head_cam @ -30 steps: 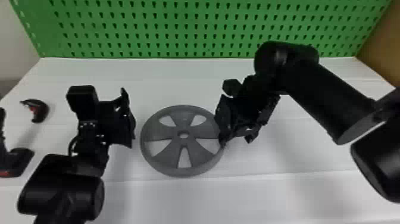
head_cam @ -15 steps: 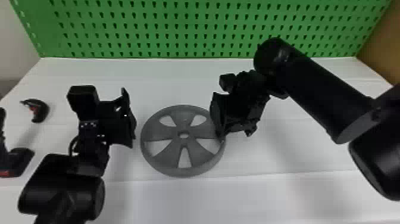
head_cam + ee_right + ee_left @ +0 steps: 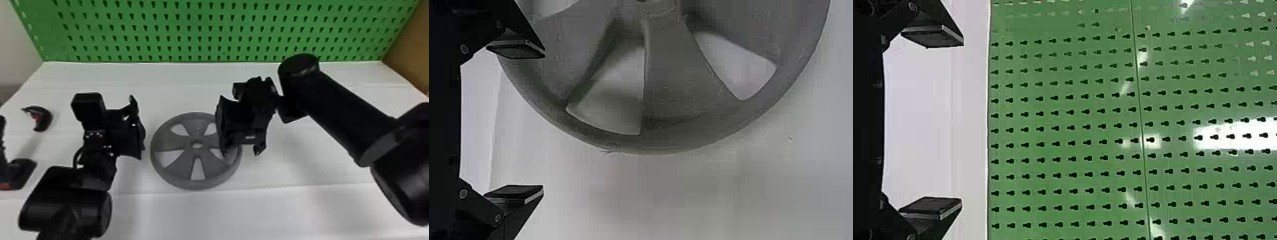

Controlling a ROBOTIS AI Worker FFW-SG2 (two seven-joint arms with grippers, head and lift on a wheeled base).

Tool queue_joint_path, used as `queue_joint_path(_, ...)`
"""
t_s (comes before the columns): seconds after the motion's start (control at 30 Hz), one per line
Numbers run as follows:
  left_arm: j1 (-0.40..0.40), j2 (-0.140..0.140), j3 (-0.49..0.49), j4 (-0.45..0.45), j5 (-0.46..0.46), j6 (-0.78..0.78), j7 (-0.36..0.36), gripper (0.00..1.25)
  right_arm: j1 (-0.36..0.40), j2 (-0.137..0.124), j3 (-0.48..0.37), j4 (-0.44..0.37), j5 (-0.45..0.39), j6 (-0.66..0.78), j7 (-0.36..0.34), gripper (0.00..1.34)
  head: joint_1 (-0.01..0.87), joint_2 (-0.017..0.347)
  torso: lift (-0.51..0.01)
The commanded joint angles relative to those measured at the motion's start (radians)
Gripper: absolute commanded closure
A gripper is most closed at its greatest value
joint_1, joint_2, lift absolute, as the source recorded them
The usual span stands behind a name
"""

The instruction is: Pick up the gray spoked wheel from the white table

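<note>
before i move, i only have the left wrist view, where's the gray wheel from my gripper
Observer: The gray wheel lies flat on the white table, to the right of the left gripper.
Operator: and the right gripper, is it open
Observer: Yes, the right gripper has its fingers spread apart, and the head view puts it over the wheel's right side.
Operator: anything else on the table
Observer: Toward the left end there's a small curved dark object with a bit of red on it.
</note>
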Motion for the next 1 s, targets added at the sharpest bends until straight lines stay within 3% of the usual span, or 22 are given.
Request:
queue_joint_path(0.0, 0.003, 0.000, 0.002, 0.000, 0.000, 0.000, 0.000, 0.15, 0.031, 0.017, -0.036, -0.003, -0.057, -0.069, -0.039, 0.32, 0.765, 0.002, -0.096)
queue_joint_path(0.3, 0.011, 0.001, 0.008, -0.002, 0.002, -0.003, 0.000, 0.15, 0.078, 0.038, -0.151, -0.006, -0.034, -0.209, -0.117, 0.32, 0.765, 0.002, -0.096)
queue_joint_path(0.57, 0.015, 0.001, 0.010, -0.002, 0.003, -0.005, 0.000, 0.15, 0.088, 0.044, -0.152, -0.004, -0.019, -0.278, -0.152, 0.32, 0.765, 0.002, -0.096)
queue_joint_path(0.7, 0.015, 0.001, 0.011, -0.002, 0.003, -0.005, 0.000, 0.15, 0.086, 0.052, -0.136, -0.013, -0.054, -0.313, -0.275, 0.32, 0.765, 0.002, -0.096)
queue_joint_path(0.97, 0.020, 0.001, 0.014, -0.003, 0.003, -0.006, 0.000, 0.15, 0.114, 0.054, -0.186, -0.016, -0.057, -0.337, -0.276, 0.32, 0.765, 0.002, -0.096)
